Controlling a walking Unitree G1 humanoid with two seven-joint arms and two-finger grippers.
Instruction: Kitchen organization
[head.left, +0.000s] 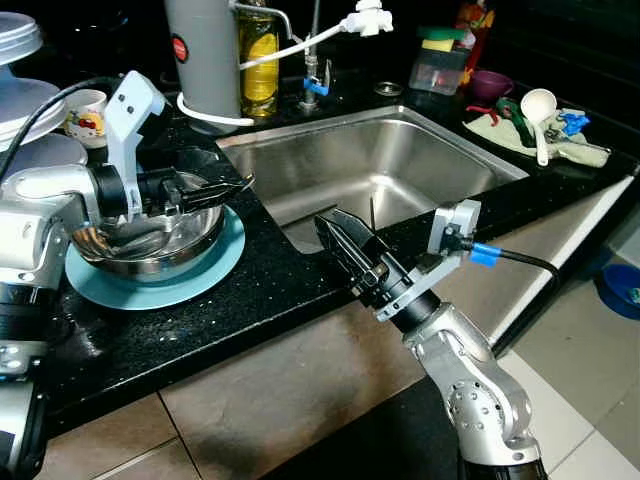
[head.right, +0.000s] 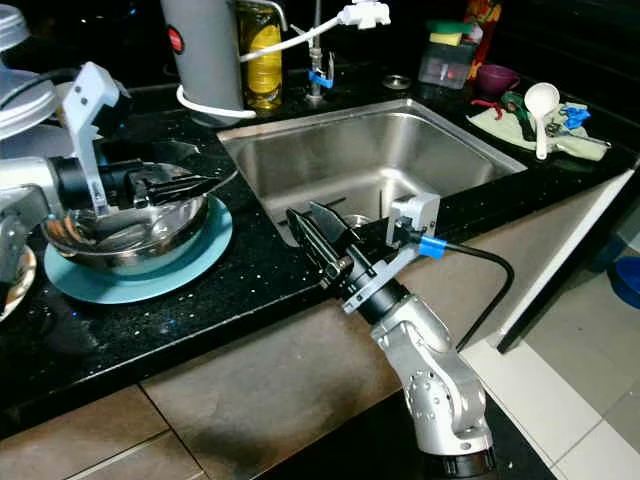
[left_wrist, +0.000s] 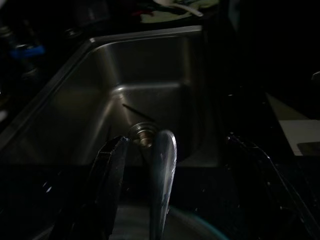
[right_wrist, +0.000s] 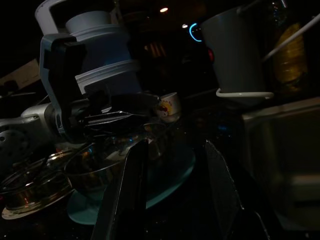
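A steel bowl (head.left: 150, 250) sits on a teal plate (head.left: 205, 278) on the black counter, left of the steel sink (head.left: 400, 160). My left gripper (head.left: 235, 188) hovers over the bowl's far rim, its fingers closed on a thin shiny metal utensil (left_wrist: 162, 175) that points toward the sink. My right gripper (head.left: 345, 240) hangs open and empty just above the counter's front strip, at the sink's near left corner. It points toward the bowl, and its two black fingers (right_wrist: 125, 195) stand well apart.
Behind the bowl stand a grey canister (head.left: 205, 60), an oil bottle (head.left: 260, 50) and the tap (head.left: 315, 70). White plates (head.left: 20, 100) and a cup (head.left: 88, 115) are at far left. Right of the sink lie a cloth with a white ladle (head.left: 540, 110), a purple bowl (head.left: 490, 82) and a sponge box (head.left: 440, 68).
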